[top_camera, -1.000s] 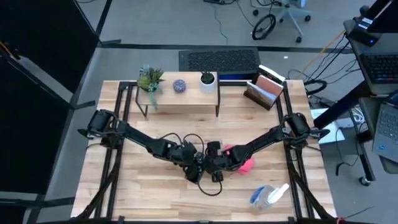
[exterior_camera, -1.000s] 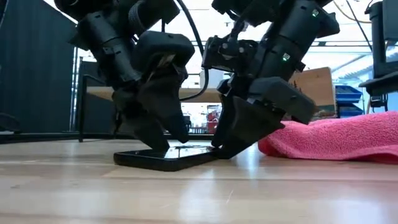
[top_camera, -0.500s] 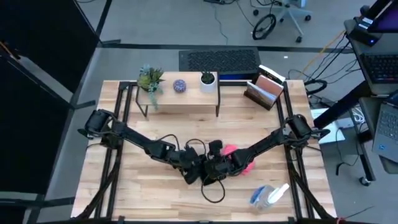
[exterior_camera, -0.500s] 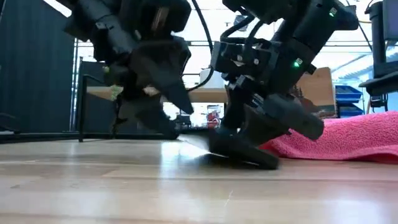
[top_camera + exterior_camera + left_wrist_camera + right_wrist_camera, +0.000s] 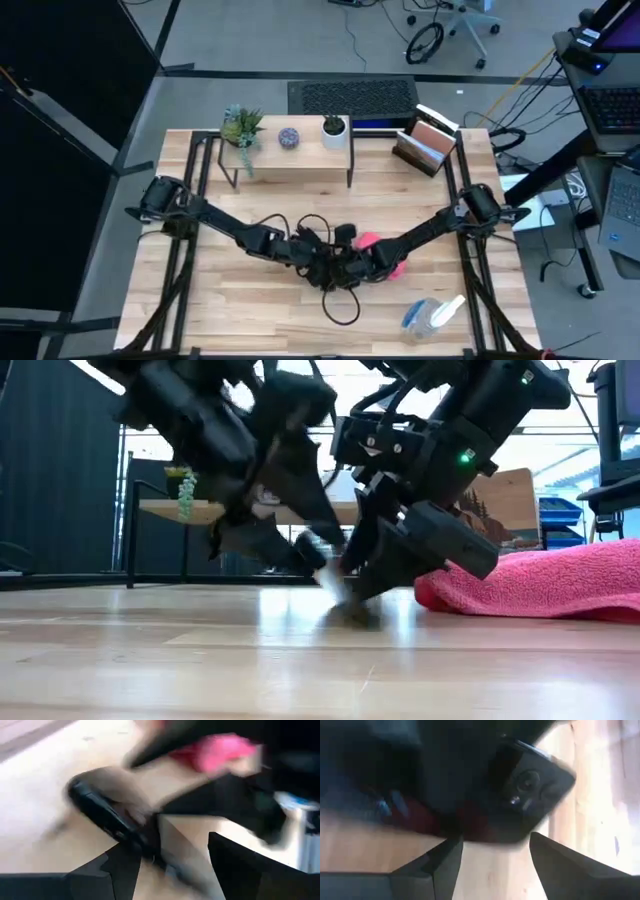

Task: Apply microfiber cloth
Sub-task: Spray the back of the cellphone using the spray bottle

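**Legible text check: none found**

We went through all four views for writing, labels, brands, numbers and signs, and could read none. The black smartphone in the right wrist view shows its camera side, but any mark on it is too blurred to make out. The spray bottle on the bench in the high view is too small for us to tell whether it carries a label.
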You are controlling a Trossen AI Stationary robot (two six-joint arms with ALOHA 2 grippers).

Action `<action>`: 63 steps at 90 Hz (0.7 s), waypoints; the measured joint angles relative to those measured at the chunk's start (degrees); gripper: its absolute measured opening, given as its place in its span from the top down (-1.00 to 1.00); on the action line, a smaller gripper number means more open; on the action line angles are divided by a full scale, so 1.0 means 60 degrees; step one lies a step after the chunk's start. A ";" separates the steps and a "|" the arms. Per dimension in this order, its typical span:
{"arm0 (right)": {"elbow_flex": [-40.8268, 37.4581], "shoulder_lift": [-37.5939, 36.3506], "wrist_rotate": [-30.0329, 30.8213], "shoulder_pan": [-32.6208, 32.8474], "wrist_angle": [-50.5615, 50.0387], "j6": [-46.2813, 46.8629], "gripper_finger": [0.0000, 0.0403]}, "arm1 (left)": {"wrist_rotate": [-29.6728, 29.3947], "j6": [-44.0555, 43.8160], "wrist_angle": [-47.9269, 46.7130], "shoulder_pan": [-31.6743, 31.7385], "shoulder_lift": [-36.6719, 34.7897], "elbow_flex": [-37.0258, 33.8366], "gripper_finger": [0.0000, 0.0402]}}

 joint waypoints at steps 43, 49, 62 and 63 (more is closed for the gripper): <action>0.0000 -0.0014 -0.0033 0.0004 0.0121 -0.0004 -0.07 | -0.0291 0.0673 -0.0062 0.0043 0.0051 0.0004 0.59; 0.0000 -0.0042 0.0007 0.0015 0.0069 0.0016 -0.07 | -0.0324 0.0580 -0.0067 0.0043 0.0045 0.0000 0.79; 0.0007 -0.0102 -0.0013 0.0040 -0.0079 -0.0014 -0.07 | -0.0398 0.0630 -0.0110 0.0051 0.0025 0.0000 0.89; 0.0007 -0.0127 -0.0024 0.0040 -0.0118 -0.0022 -0.07 | -0.0397 0.0653 -0.0109 0.0049 0.0024 0.0001 0.89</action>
